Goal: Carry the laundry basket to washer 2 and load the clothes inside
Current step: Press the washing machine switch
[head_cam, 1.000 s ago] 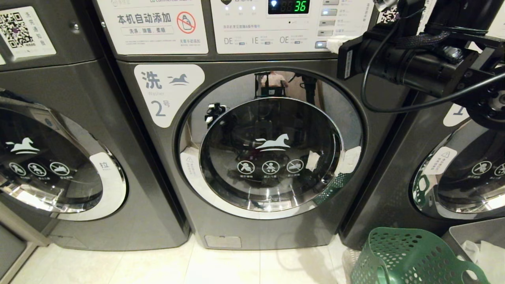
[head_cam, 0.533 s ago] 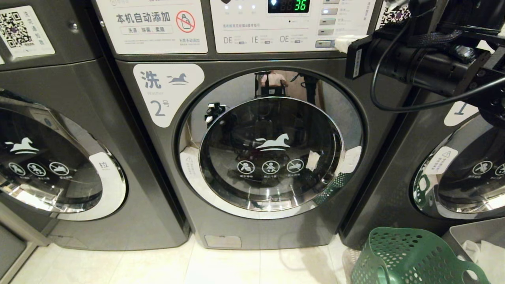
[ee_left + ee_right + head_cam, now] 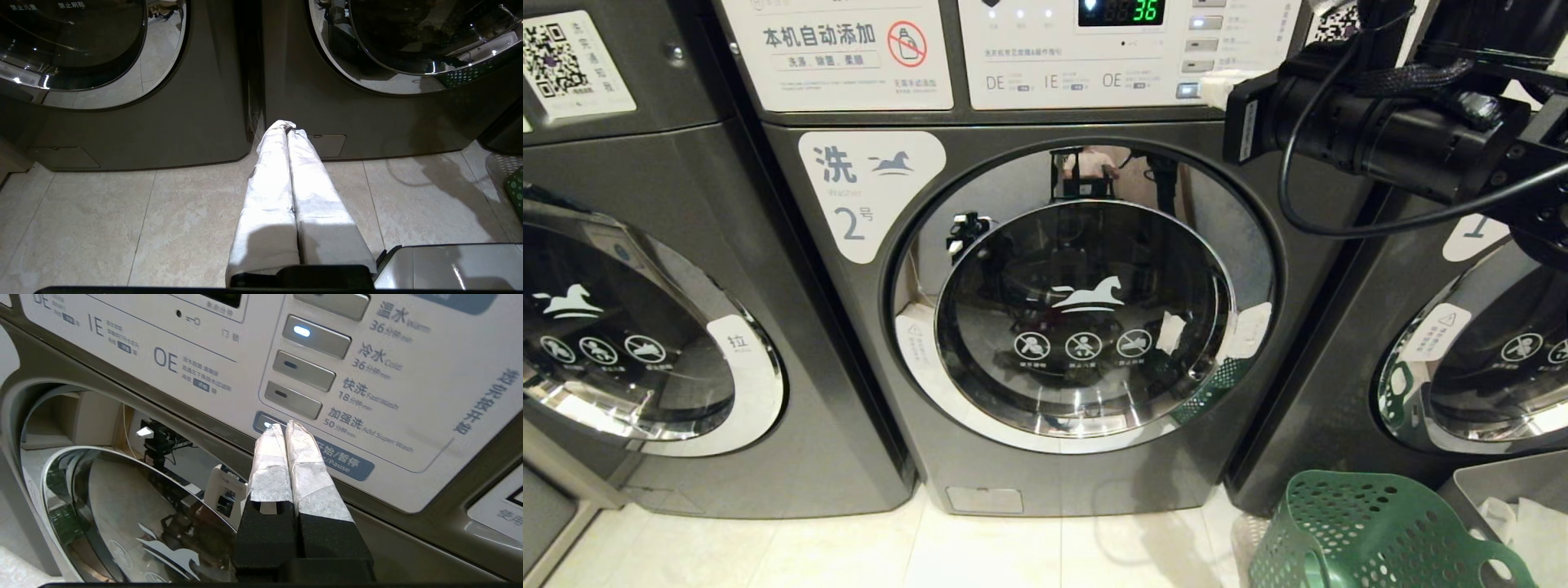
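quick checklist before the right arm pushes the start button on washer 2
1. washer 2 door closed: ok.
2. Right end effector shut, tips at the start/pause button: ok; contact: cannot tell.
3. Display lit, reads 36: ok.
4. Clothes loaded in the drum: cannot tell, glass only mirrors the room.
5. laundry basket on the floor, away from the door: ok.
6. Left end effector shut, low by the floor, idle: ok.

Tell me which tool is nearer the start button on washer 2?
Right. The right tool has its shut tips at the start button on washer 2. The left tool hangs low near the floor, below the doors.
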Tool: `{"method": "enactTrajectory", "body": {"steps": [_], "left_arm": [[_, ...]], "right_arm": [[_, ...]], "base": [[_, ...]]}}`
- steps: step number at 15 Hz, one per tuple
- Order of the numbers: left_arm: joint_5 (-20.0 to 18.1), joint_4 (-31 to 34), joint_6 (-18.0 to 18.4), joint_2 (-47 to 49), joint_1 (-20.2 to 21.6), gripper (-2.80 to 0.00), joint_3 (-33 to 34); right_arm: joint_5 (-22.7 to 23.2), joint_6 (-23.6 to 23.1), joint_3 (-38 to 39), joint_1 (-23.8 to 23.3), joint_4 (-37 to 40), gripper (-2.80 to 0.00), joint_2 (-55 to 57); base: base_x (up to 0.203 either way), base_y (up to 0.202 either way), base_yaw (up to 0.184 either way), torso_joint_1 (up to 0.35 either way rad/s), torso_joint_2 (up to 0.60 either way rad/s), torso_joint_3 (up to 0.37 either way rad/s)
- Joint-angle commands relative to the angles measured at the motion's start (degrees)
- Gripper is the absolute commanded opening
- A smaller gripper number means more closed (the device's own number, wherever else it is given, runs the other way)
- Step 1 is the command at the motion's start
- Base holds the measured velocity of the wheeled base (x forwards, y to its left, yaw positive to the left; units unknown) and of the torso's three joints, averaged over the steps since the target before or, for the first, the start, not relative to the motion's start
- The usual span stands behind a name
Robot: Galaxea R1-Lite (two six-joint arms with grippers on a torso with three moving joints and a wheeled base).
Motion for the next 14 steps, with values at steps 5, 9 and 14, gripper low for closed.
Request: {"method": "enactTrajectory", "body": {"steps": [5,9,14], "left_arm": [[-0.1,0.0,0.0,0.0,0.0,-2.80,0.0],[0.0,0.0,0.0,0.0,0.0,-2.80,0.0],[-0.1,0.0,0.0,0.0,0.0,-2.80,0.0]], "right_arm": [[0.0,-0.1,-2.5,0.4,-0.2,-2.80,2.1],[-0.1,-0.2,-3.9,0.4,-0.2,-2.80,3.9],[-0.4,-0.3,-5.9,0.0,-0.2,-2.80,5.9]], "base": [[0.000,0.000,0.000,0.000,0.00,0.000],[0.000,0.000,0.000,0.000,0.00,0.000],[0.000,0.000,0.000,0.000,0.00,0.000]]}}
